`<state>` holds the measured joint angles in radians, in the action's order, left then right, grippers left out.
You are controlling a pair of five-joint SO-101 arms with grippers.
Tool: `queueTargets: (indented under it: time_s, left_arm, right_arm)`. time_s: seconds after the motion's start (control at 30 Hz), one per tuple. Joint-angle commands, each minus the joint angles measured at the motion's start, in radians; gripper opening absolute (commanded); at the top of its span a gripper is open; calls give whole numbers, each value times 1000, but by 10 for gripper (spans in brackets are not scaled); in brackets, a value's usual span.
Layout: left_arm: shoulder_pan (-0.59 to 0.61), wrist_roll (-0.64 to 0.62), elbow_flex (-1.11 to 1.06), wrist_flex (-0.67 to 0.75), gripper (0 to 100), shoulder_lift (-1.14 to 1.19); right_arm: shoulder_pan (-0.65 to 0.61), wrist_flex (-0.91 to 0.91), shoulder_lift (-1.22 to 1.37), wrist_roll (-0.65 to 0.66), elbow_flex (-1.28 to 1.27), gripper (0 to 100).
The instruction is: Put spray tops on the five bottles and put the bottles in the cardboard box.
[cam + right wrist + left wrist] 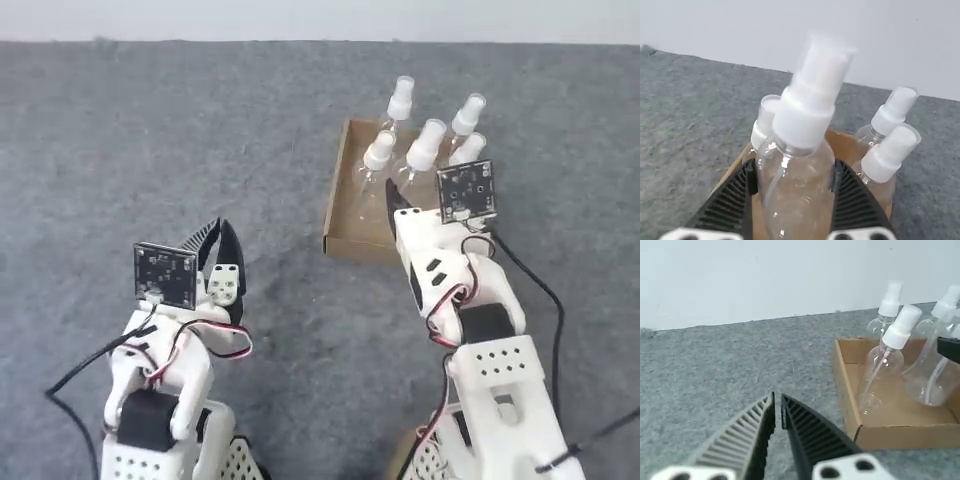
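Right claw [793, 175]: clamped around a spray-topped bottle [807, 120], upright inside the cardboard box [335, 190]. Other topped bottles [400, 100] stand close by at its 12 o'clock. Left claw [778, 407]: closed, empty, over the desk [150, 120]; box at its 2 o'clock, well apart.

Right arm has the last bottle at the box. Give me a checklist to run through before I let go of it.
1. Spray top on the held bottle: ok, a white top is on.
2. Right gripper grip: ok, jaws press both sides of the bottle.
3. Held bottle inside the cardboard box outline: ok in the high view.
4. Its base resting on the box floor: cannot tell, the base is hidden.
5. Other four bottles: ok, all capped and standing in the box.
6. Left gripper out of the way: ok, shut and empty over the carpet, away from the box.
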<state>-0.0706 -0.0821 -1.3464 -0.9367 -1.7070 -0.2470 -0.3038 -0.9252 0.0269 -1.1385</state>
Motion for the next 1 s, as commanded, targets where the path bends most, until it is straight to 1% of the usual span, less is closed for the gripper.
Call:
queueTargets:
  time_s: [0.0, 0.27, 0.63, 0.97]
  left_arm:
    - [3, -8, 7, 29, 11, -2]
    - [2, -8, 2, 28, 11, 2]
    - [2, -8, -5, 29, 11, -3]
    - [2, -8, -7, 29, 11, -3]
  right_arm:
    - [12, 68, 64, -5, 18, 6]
    - [13, 223, 232, -11, 18, 6]
    - [13, 341, 421, -11, 17, 6]
    - [13, 361, 510, -6, 12, 8]
